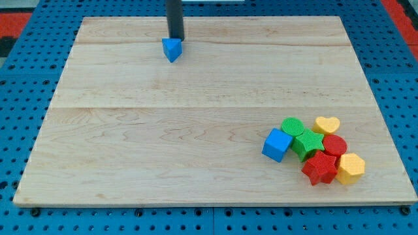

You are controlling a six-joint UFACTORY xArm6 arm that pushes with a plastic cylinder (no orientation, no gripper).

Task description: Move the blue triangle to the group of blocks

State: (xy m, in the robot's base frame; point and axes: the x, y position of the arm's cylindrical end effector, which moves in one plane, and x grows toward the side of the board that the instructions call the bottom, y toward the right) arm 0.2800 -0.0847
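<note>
The blue triangle (172, 49) lies near the view's top, left of centre, on the wooden board (163, 143). My tip (176, 38) stands right behind it, at its top edge, touching or nearly touching it. The group of blocks sits at the view's bottom right: a blue cube (277, 144), a green round block (292, 126), a green star (308, 143), a yellow heart (326, 124), a red round block (334, 145), a red star (320, 168) and a yellow hexagon (351, 168). They are packed together, far from the triangle.
The board rests on a blue perforated table (26, 98). A red surface (16, 16) shows at the view's top left corner and top right corner.
</note>
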